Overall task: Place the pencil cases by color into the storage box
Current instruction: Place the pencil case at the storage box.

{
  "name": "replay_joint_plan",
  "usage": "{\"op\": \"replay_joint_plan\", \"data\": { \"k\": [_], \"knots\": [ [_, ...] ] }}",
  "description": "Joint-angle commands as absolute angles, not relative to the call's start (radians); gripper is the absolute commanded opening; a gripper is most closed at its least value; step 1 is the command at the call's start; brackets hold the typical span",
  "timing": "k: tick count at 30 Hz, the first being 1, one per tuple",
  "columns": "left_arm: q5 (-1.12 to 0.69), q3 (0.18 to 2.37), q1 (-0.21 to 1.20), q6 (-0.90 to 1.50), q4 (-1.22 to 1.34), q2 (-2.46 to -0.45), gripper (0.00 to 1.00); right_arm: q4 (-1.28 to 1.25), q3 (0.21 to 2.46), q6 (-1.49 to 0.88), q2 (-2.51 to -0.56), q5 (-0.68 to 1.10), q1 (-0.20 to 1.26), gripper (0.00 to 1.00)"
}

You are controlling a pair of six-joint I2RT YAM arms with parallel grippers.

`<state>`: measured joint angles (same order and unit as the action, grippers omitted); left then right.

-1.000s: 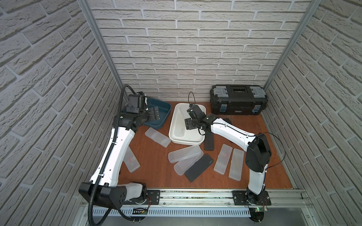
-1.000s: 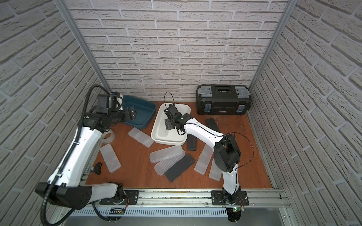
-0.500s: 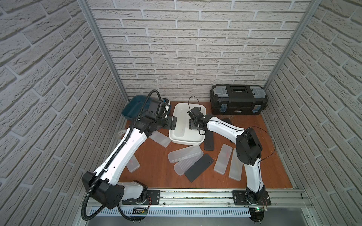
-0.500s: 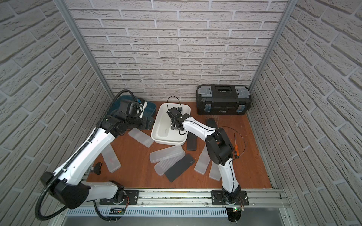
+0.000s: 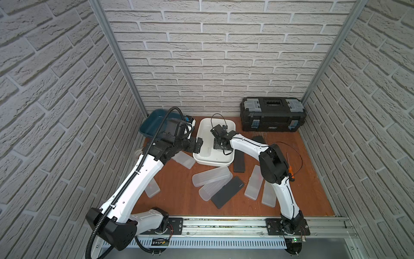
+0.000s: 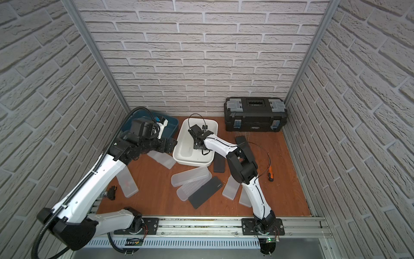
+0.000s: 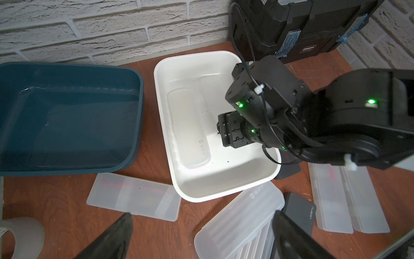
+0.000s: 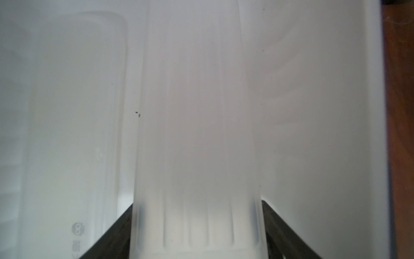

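While right gripper (image 8: 197, 224) clamps a frosted pencil case (image 8: 197, 123) inside the white bin (image 5: 212, 162), left gripper (image 7: 202, 214) wide open, empty.

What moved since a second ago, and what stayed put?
The left gripper swung from over the blue bin to the rim of the white bin, jaws open and empty. The right gripper came down into the white bin, jaws on a frosted case. The loose cases stayed put.

Our white-and-black left arm (image 5: 139, 179) reaches from near left toward far centre, black left gripper (image 7: 201, 235) spread wide, holding nothing. Our white right arm (image 5: 245, 145) stretches far-left, right gripper (image 8: 197, 224) angled down, clamped on a frosted translucent white pencil case (image 8: 197, 123).
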<state>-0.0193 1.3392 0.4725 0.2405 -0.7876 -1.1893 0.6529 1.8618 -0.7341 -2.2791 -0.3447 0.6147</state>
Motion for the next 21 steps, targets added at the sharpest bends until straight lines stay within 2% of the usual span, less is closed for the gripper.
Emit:
{"op": "replay_joint_plan", "data": {
  "k": [1, 8, 11, 16, 21],
  "knots": [
    [0.004, 1.307, 0.476, 0.257, -0.765, -1.143, 0.98, 0.687, 1.88, -0.762, -2.292, -0.322, 0.61, 0.49],
    [0.042, 1.293, 0.476, 0.261, -0.799, -1.152, 0.98, 0.691, 1.876, -0.778, -2.326, -0.271, 0.609, 0.52],
    [0.05, 1.295, 0.477, 0.264, -0.806, -1.156, 0.98, 0.696, 1.873, -0.772, -2.328, -0.257, 0.609, 0.57],
    [0.087, 1.31, 0.464, 0.275, -0.832, -1.177, 0.98, 0.701, 1.875, -0.762, -2.335, -0.226, 0.608, 0.69],
    [0.098, 1.335, 0.393, 0.296, -0.875, -1.196, 0.98, 0.69, 1.871, -0.749, -2.317, -0.2, 0.609, 0.83]
  ]
}}
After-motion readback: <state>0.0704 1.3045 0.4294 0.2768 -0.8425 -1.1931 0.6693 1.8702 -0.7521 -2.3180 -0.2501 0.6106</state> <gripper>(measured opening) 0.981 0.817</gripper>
